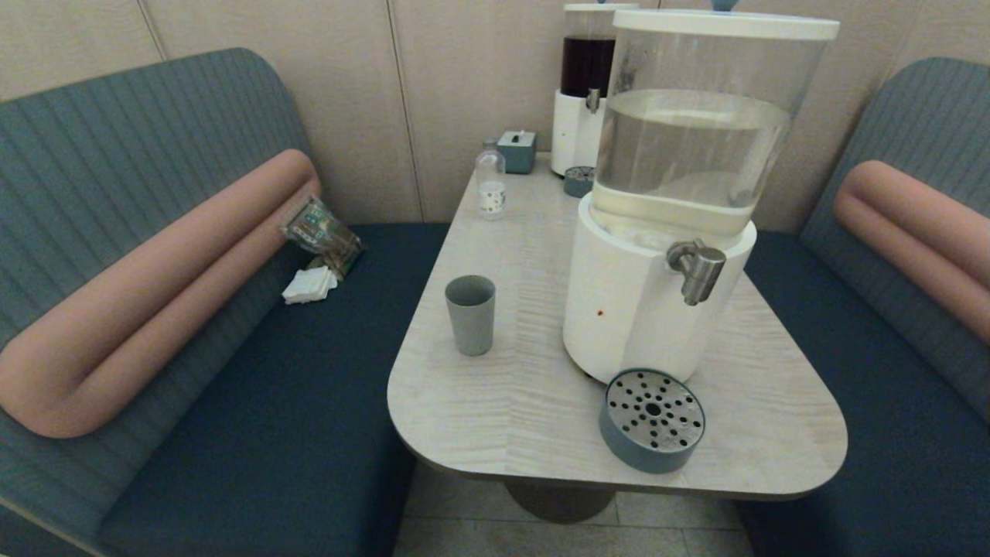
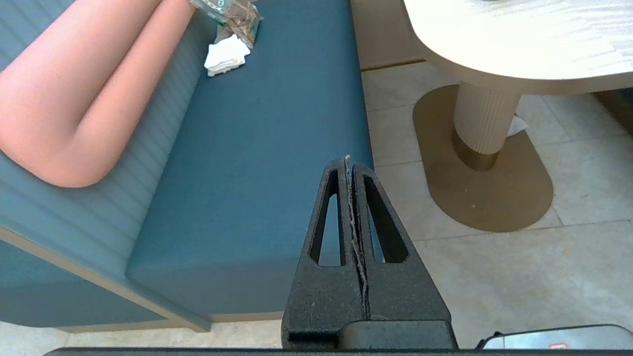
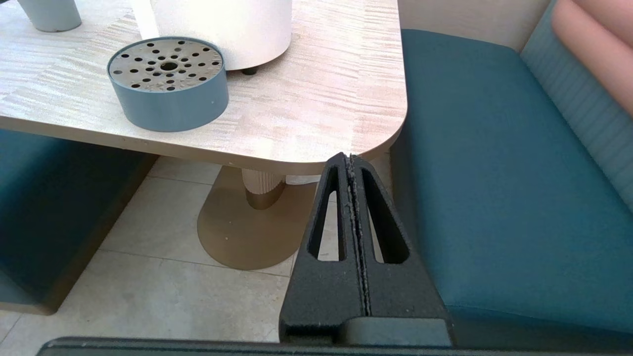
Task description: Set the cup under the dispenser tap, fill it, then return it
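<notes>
Cup waiting on the table, both grippers clenched empty.

From the head you see the cup (image 1: 470, 314) upright, left of the dispenser tap (image 1: 698, 270), whose tank holds pale liquid; the drip tray (image 1: 651, 420) sits below. Your left gripper (image 2: 350, 160) hangs pressed together over the bench; your right gripper (image 3: 350, 158) likewise, near the table (image 3: 321, 99) corner.

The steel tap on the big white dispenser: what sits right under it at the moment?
Under the tap there is only the round drip tray. It sits near the table's front edge, and the cup stands to the dispenser's left. Nothing stands on the tray.
</notes>
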{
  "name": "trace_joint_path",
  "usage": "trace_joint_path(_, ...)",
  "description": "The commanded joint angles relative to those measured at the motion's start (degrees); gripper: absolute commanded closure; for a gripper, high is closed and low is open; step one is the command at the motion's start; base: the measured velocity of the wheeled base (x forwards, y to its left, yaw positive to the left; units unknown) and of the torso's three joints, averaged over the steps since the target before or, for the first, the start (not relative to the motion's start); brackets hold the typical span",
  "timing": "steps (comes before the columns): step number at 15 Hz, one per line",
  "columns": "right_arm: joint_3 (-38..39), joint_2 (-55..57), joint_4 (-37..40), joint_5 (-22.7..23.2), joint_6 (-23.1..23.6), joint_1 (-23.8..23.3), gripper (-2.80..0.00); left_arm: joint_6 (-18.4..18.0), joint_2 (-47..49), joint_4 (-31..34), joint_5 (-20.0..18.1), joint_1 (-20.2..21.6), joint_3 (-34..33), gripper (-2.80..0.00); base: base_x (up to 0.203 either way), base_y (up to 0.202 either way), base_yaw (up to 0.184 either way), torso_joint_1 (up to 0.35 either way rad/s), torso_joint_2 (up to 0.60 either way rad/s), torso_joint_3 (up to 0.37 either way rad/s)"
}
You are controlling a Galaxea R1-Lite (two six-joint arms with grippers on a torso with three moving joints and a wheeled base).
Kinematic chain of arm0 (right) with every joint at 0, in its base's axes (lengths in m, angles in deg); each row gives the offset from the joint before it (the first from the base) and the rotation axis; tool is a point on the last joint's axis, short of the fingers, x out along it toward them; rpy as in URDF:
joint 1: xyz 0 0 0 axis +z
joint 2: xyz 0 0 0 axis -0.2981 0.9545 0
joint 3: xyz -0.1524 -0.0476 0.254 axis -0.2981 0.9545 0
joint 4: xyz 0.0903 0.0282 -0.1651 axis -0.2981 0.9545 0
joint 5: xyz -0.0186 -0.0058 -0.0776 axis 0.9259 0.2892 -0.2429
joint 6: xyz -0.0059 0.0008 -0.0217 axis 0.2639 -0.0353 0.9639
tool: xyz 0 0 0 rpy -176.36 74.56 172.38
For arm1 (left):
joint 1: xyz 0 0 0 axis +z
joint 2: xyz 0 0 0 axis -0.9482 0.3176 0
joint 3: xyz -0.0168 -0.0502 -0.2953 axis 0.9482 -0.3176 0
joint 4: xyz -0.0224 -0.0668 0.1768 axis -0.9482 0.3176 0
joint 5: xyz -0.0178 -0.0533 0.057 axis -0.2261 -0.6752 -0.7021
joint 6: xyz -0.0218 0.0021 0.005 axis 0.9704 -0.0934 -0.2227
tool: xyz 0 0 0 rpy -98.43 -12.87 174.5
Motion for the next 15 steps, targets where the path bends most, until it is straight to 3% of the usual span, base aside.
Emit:
trace_joint_path(1,0.8,0.1,0.0,0.0,0.0,0.0,0.00,1.0,0.2,-0.7,0.0,0.0,-0.4,0.00,0.000,0.000,0.000,0.000,0.00,0.000)
trace_joint_path(15,0.8,0.1,-0.3,0.0,0.0,0.0,0.00,1.2,0.2,-1.4,0.0,0.0,-0.6,0.00,0.000,0.000,0.000,0.000,0.00,0.000)
